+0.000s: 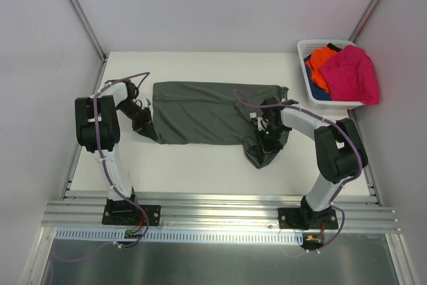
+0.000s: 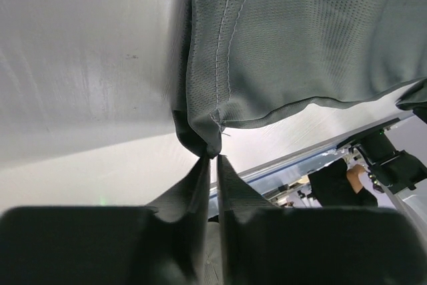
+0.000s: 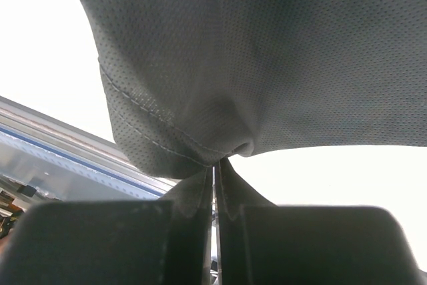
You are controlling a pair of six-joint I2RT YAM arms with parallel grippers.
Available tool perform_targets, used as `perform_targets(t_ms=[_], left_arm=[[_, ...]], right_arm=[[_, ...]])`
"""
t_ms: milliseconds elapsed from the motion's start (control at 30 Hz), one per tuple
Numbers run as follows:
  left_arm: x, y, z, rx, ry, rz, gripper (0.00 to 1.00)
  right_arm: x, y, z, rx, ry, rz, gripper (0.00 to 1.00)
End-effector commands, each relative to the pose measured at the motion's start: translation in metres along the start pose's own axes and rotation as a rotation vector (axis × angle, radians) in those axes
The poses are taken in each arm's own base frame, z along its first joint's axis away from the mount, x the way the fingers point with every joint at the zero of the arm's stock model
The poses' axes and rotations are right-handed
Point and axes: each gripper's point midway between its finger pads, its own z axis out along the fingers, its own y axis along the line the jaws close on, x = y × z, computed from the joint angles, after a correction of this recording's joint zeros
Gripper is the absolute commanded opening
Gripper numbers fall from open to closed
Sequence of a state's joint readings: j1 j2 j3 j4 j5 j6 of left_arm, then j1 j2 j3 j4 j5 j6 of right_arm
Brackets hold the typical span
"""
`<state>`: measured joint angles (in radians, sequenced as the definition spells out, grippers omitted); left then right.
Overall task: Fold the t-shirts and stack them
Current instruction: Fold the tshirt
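Mesh-knit cloth, dark grey-green t-shirt (image 1: 200,111), spread as a long rectangle across the middle of the white tabletop (image 1: 200,171). Matte, finely perforated, double-stitched along the hem. Mostly flat with shallow creases. Right end bunched and draped toward the near edge in a dark, rounded fold.

Left hand (image 2: 215,158) low at the shirt's left end, black tapered fingers (image 2: 190,190) drawn almost together, nipping the hemmed corner at their very tips. Cloth rising from that pinch in a puckered gather, a stitching line running up from it. Left arm (image 1: 93,123) bent sharply at the elbow, forearm reaching inward over the tabletop, purple cable (image 1: 127,77) looped above it.

Right hand (image 3: 217,161) clamped tight on the shirt's right end, a fold of the perforated fabric caught at the tips and ballooning above them. Right arm (image 1: 340,148) folded at the elbow, wrist turned in over the bunched cloth.

White plastic lattice basket (image 1: 317,43) at the far right corner of the tabletop, apart from the spread shirt. Heaped inside: magenta-pink t-shirt (image 1: 352,75) on top, spilling over the right rim; orange t-shirt (image 1: 321,61) beside it; blue t-shirt (image 1: 317,91) beneath, only an edge showing.
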<state>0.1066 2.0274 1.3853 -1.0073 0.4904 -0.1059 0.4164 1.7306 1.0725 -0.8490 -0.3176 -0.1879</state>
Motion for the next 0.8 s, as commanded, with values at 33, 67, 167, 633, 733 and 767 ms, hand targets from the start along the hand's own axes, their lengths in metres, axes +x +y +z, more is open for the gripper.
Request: perform_targets(t_ms=[33, 67, 167, 633, 733, 767], left_arm=[[0.002, -0.001, -0.005, 0.006, 0.005, -0.016, 0.03], [0.003, -0.002, -0.006, 0.006, 0.000, -0.013, 0.00], [0.005, -0.003, -0.008, 0.009, -0.005, -0.015, 0.00], [0.003, -0.018, -0.025, 0.057, -0.061, 0.028, 0.00], [0.002, -0.021, -0.029, 0.057, -0.077, 0.041, 0.00], [0.002, -0.021, -0.030, 0.058, -0.081, 0.040, 0.00]], right_arm=[[0.001, 0.000, -0.007, 0.014, -0.023, -0.019, 0.01], [0.000, 0.000, -0.008, 0.015, -0.028, -0.021, 0.01], [-0.003, -0.001, -0.012, 0.021, -0.043, -0.029, 0.00], [-0.019, -0.006, -0.032, 0.051, -0.130, -0.052, 0.01], [-0.022, -0.009, -0.038, 0.071, -0.162, -0.057, 0.01], [-0.023, -0.011, -0.040, 0.075, -0.170, -0.056, 0.01]])
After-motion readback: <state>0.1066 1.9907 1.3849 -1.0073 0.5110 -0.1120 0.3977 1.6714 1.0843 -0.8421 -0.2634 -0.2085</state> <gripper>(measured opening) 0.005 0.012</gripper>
